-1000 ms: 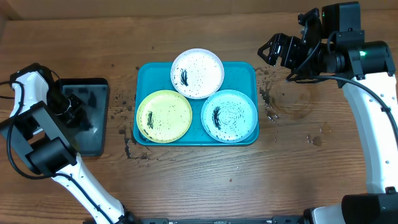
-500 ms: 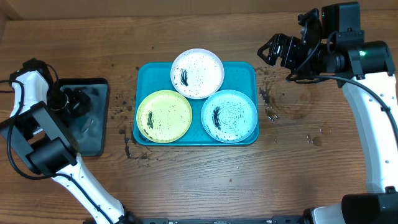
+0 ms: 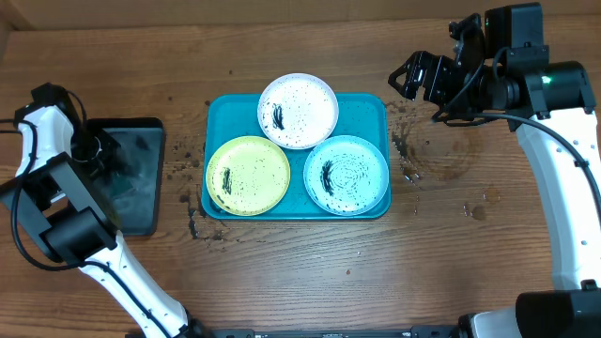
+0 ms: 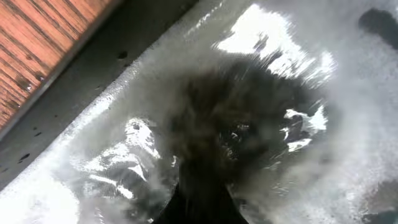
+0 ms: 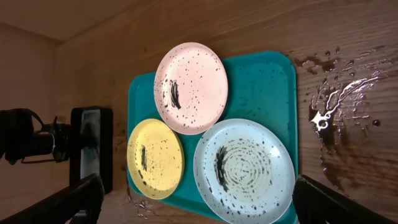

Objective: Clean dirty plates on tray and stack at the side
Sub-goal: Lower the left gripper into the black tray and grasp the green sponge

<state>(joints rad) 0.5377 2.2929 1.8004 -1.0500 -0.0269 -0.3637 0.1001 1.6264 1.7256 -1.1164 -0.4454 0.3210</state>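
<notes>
In the grey tray (image 3: 141, 211) water our left fingers (image 3: 99, 153) are closed on nothing, our right fingers (image 5: 73, 199) hang released, and we risk dripping across the worktop (image 3: 282, 272) toward the plates (image 3: 298, 111).

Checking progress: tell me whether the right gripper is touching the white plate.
Apart. The overhead view shows the right gripper beyond the right edge of the tray, with bare tray between it and the white plate.

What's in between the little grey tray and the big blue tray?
Between the grey tray and the blue tray there is only wooden table, dotted with dark specks. The overhead view shows it.
</notes>
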